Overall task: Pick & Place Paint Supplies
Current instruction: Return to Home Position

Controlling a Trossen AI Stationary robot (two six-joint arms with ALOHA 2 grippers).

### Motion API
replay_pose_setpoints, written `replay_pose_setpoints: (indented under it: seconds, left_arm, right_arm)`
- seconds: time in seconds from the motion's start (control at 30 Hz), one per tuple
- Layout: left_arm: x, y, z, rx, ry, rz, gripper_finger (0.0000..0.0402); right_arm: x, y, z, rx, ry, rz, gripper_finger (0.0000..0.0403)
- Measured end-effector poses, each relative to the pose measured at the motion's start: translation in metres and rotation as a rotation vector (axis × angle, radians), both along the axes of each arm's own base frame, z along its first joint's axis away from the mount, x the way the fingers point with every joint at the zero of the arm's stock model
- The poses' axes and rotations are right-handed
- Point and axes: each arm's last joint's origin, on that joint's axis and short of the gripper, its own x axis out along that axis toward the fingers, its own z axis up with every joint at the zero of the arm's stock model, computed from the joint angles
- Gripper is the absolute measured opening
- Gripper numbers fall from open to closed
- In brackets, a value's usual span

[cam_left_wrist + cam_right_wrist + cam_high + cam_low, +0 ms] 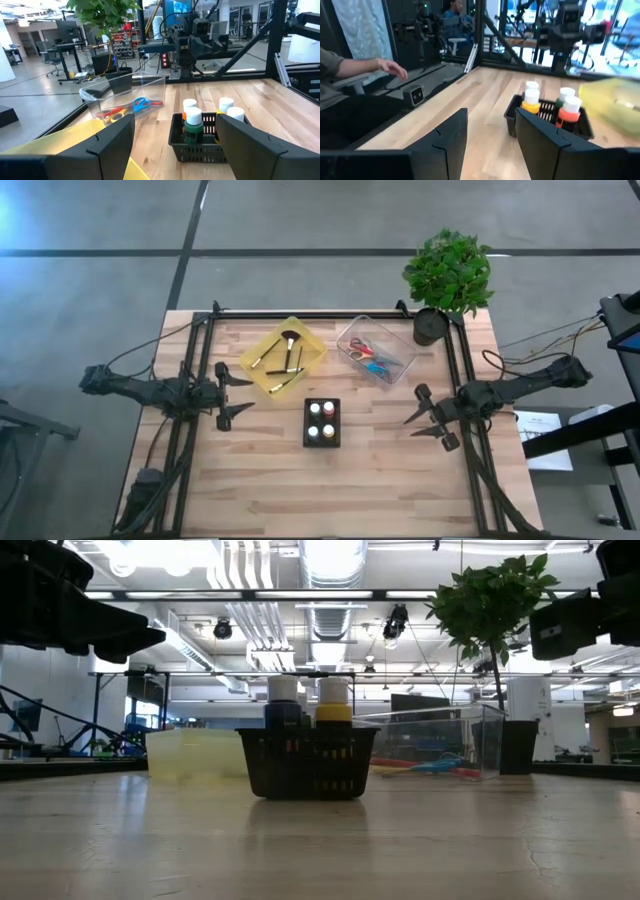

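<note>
Two arms are hovering apart over the table, nothing in either grip.
The left gripper is hanging at centre-left of the high view with its fingers spread wide; the right gripper is hanging at centre-right, its fingers likewise released. Four paint bottles are standing in a black basket at the centre. Brushes are lying in the yellow bin above-left of it, and scissors are lying in the transparent bin above-right, beside a potted plant.
</note>
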Motion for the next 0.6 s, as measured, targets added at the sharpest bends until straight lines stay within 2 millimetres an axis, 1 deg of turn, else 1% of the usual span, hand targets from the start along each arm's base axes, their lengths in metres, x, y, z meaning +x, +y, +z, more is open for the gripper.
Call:
replay_pose_setpoints:
  seconds: [0.2, 0.33, 0.47, 0.6]
  left_arm:
    - [0.000, 0.000, 0.000, 0.001, 0.004, 0.000, 0.0287]
    - [0.000, 0.000, 0.000, 0.001, 0.004, 0.000, 0.0287]
    - [0.000, 0.000, 0.000, 0.001, 0.005, 0.000, 0.0287]
    - [0.001, 0.000, -0.001, 0.004, 0.013, 0.000, 0.0287]
  right_arm:
    - [-0.012, -0.004, 0.000, -0.042, -0.035, 0.002, 0.0162]
    - [-0.018, -0.005, 0.008, -0.056, -0.063, 0.007, 0.0162]
    - [-0.022, -0.007, 0.016, -0.104, -0.028, -0.026, 0.0162]
    - [-0.022, -0.007, 0.018, -0.056, -0.045, -0.004, 0.0162]
